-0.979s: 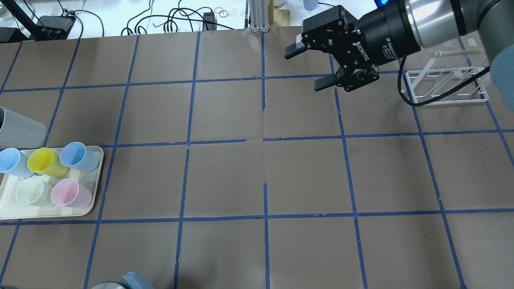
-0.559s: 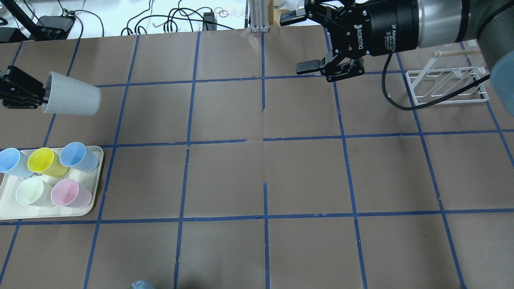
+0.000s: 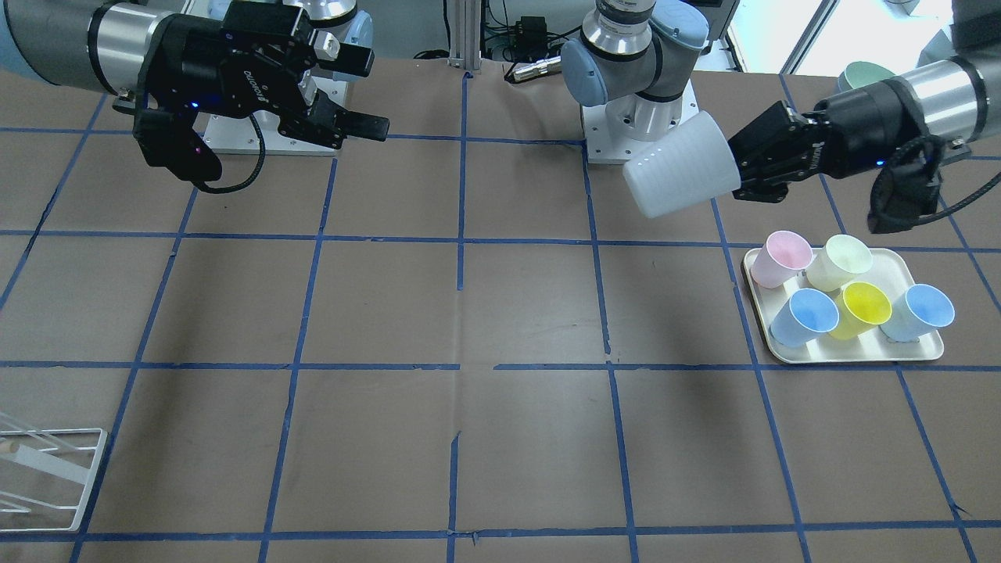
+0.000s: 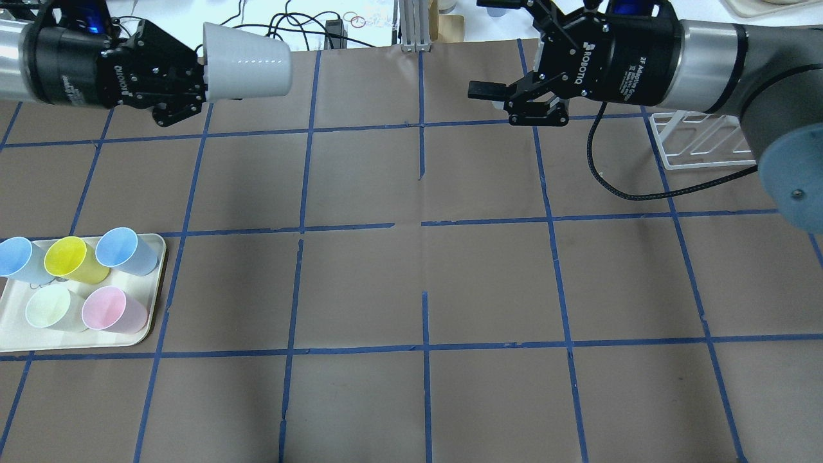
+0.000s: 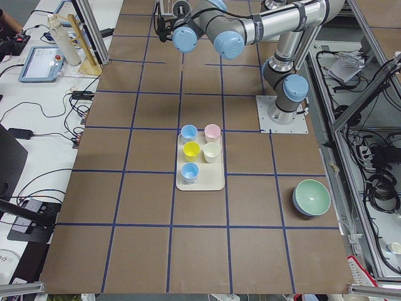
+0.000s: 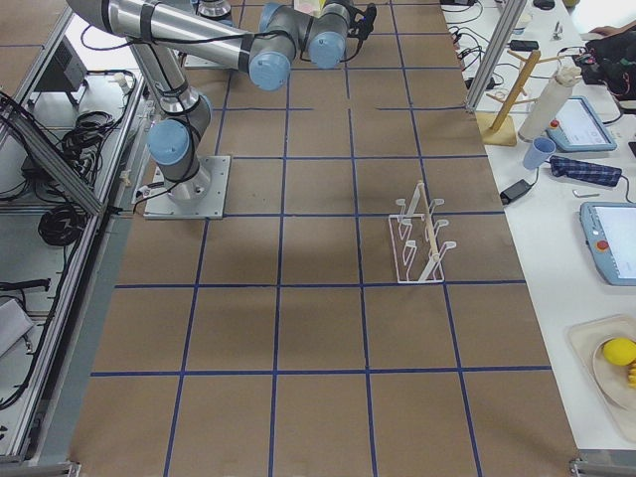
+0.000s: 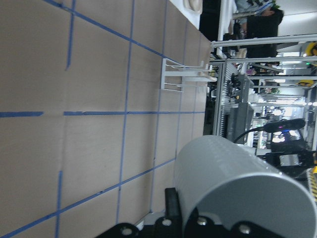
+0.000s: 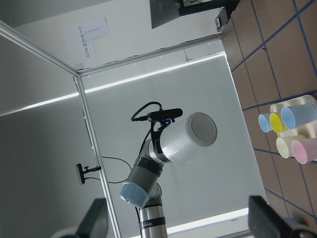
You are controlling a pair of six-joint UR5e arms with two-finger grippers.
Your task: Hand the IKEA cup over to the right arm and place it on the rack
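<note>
Right gripper point(image 3: 366, 92), branded ROBOTIQ, stands open.

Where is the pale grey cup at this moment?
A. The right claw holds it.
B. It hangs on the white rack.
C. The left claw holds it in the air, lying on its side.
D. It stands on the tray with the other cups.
C: the left claw grips the grey cup at its rim, sideways in the air, while the right claw is open and empty.

Overhead and front-facing cameras look down from opposite sides, both showing the tray point(image 4: 77, 339).
</note>
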